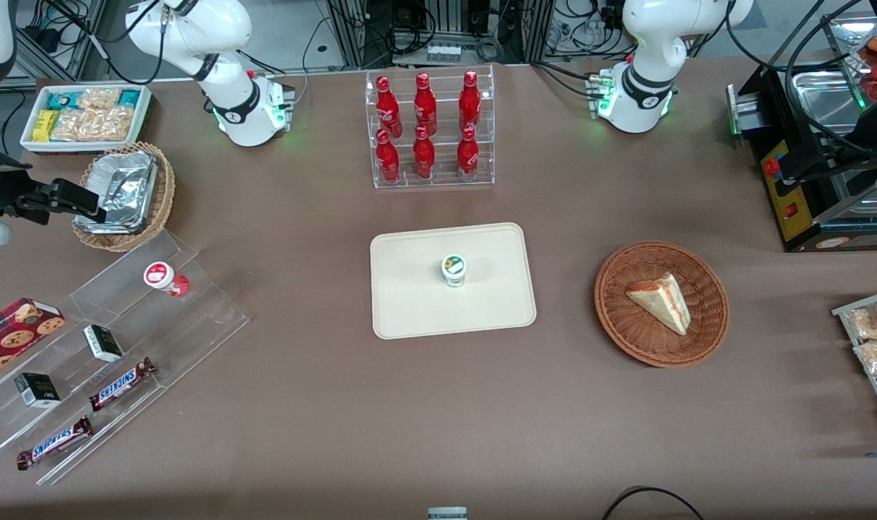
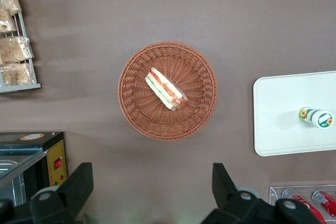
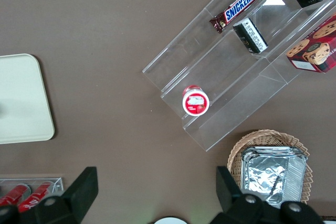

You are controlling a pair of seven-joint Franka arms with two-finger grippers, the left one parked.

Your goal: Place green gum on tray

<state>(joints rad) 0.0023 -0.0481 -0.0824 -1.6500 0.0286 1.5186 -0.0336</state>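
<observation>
The green gum point(image 1: 454, 270), a small canister with a white lid and green rim, stands upright near the middle of the beige tray point(image 1: 409, 303). It also shows in the left wrist view point(image 2: 316, 117) on the tray point(image 2: 283, 124). My right gripper point(image 1: 84, 202) is open and empty, raised above the table at the working arm's end, beside the foil-lined wicker basket point(image 1: 124, 191) and far from the tray. In the right wrist view its fingers point(image 3: 81, 190) stand wide apart around bare table, the gripper point(image 3: 157, 182) holds nothing, and a corner of the tray point(image 3: 21, 103) shows.
A red-lidded canister point(image 1: 160, 276) stands on the clear stepped shelf point(image 1: 193, 318) with Snickers bars point(image 1: 121, 383) and small boxes. A rack of red bottles point(image 1: 428, 130) stands farther from the camera than the tray. A wicker basket with a sandwich point(image 1: 661, 303) lies toward the parked arm's end.
</observation>
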